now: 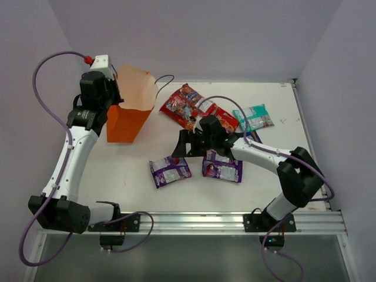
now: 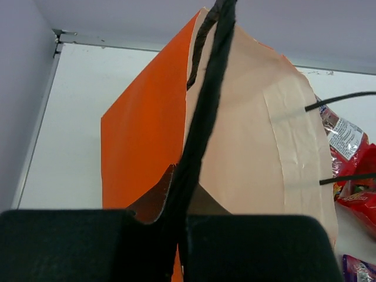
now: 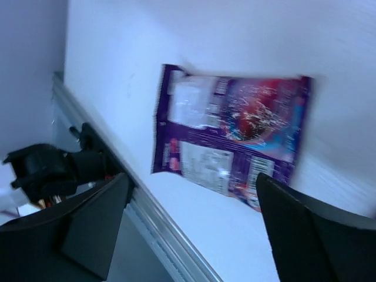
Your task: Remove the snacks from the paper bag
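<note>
You're looking down on a purple packet (image 3: 229,132) lying flat on the white table (image 3: 176,35), printed face up and a little blurred. Your right pincer (image 3: 191,179) has its two dark fingers (image 3: 305,235) spread wide, one at lower left, one at lower right, with the packet showing in the gap between them. A metal rail (image 3: 158,229) runs along the table's edge on the left, and a black fitting (image 3: 47,170) sits just beyond it.
</note>
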You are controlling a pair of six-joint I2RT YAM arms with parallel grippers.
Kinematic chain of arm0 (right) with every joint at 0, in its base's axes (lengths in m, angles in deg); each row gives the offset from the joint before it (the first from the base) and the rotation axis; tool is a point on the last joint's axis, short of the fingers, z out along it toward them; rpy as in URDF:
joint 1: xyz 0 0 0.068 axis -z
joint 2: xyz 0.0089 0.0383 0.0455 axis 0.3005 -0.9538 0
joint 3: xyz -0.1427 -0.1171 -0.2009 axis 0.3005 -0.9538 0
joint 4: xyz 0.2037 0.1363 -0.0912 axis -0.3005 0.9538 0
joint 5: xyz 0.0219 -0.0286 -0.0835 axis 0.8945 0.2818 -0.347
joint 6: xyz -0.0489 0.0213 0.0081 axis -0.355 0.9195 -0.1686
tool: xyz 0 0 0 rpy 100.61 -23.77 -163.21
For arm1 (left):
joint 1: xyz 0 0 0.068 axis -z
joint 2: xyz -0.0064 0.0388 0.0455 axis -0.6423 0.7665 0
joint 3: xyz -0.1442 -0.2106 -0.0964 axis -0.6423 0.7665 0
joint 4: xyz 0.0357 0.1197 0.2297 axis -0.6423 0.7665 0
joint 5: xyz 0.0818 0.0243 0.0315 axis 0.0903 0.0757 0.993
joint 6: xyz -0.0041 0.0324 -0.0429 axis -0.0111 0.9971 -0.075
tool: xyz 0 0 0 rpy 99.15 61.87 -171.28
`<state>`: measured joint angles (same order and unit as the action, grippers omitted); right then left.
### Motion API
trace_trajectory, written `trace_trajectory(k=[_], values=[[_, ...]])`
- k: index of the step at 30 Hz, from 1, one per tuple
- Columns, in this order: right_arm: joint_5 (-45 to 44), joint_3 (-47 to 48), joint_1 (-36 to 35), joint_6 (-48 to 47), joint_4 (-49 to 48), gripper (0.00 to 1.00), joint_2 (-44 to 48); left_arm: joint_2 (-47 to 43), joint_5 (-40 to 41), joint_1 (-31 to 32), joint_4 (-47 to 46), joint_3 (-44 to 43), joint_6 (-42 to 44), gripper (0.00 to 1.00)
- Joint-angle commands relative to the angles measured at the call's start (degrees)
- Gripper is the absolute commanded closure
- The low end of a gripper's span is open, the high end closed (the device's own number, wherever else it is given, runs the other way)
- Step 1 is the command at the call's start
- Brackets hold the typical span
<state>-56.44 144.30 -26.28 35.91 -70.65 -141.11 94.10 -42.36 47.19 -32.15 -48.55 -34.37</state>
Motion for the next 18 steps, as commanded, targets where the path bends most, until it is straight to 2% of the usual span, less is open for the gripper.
trace_trajectory(k=[1, 3, 4, 8, 14, 18], values=[[-2.1, -4.2, 5.8, 2.1, 1.5, 0.04, 1.3, 1.0, -4.6, -1.9, -1.5, -2.6, -3.1, 1.0], [-6.4, -4.2, 6.9, -0.5, 4.9, 0.01, 4.3, 1.5, -5.9, -3.2, -1.5, -2.9, -3.9, 1.0], [-11.0, -3.7, 6.9, -4.0, 8.5, 0.01, 7.6, 2.0, -6.4, -3.5, -1.6, -3.5, -4.1, 1.0], [-19.8, -0.7, 6.9, -9.8, 14.1, 0.01, 16.2, 3.3, -7.9, -4.4, -1.6, -4.8, -5.2, 1.0], [-24.1, -0.5, 6.9, -12.5, 16.1, 0.01, 28.8, 5.1, -10.6, -6.0, -1.2, -4.0, -6.9, 1.0], [-24.7, -1.3, 7.0, -13.2, 16.1, 0.01, 32.2, 5.3, -11.5, -7.2, -3.0, -1.1, -7.1, 1.0]])
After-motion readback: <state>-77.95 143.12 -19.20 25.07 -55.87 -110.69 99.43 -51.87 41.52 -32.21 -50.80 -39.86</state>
